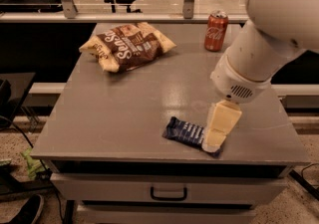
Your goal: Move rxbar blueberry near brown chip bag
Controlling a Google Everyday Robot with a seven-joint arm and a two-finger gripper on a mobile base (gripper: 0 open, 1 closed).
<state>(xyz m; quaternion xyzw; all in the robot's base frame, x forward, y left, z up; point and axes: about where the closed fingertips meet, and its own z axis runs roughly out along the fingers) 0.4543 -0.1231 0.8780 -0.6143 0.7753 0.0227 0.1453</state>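
Note:
The rxbar blueberry (pixel 185 131), a flat navy bar with white lettering, lies near the front edge of the grey table (pixel 124 113). My gripper (pixel 213 142) hangs from the white arm and comes down over the bar's right end, covering it. The brown chip bag (pixel 127 44), crinkled with tan edges, lies at the back left of the table, far from the bar.
A red cola can (pixel 216 31) stands at the back right of the table. A drawer with a handle (pixel 168 194) sits under the table top. A rail and chairs stand behind the table. A shoe (pixel 25 212) lies on the floor at the lower left.

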